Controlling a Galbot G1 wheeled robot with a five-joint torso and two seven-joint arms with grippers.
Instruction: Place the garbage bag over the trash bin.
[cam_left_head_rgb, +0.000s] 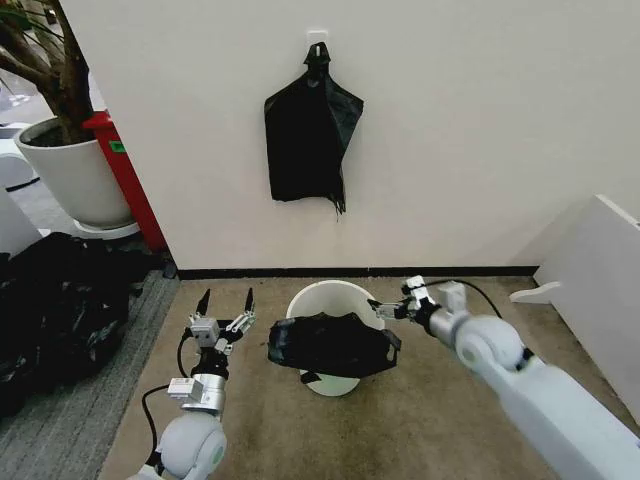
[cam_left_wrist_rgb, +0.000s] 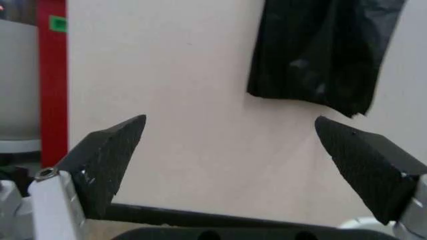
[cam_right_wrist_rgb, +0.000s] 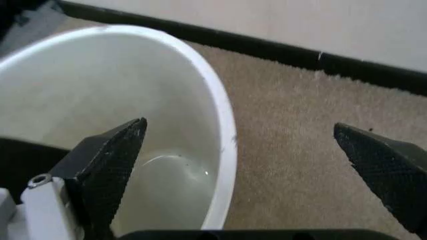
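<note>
The trash bin (cam_left_head_rgb: 322, 297), a cream-white bucket, stands on the carpet near the wall. The garbage bag (cam_left_head_rgb: 330, 345), glossy black film, lies draped across the bin's near rim and front, leaving the far part of the mouth uncovered. My right gripper (cam_left_head_rgb: 384, 309) is at the bin's right rim, open and holding nothing. In the right wrist view the gripper (cam_right_wrist_rgb: 240, 131) frames the bin rim (cam_right_wrist_rgb: 223, 125) between its spread fingers, with a bit of bag (cam_right_wrist_rgb: 20, 160) at the edge. My left gripper (cam_left_head_rgb: 226, 301) stands open left of the bin, fingers pointing up, and the left gripper (cam_left_wrist_rgb: 230, 130) faces the wall.
A flat black bundle of bags (cam_left_head_rgb: 308, 140) hangs from a wall hook above the bin, also the bundle (cam_left_wrist_rgb: 320, 50). A big black plastic heap (cam_left_head_rgb: 50, 310) lies at the left. A white plant pot (cam_left_head_rgb: 75, 170) and a red object (cam_left_head_rgb: 125, 170) stand behind it. A white panel (cam_left_head_rgb: 600, 280) is at the right.
</note>
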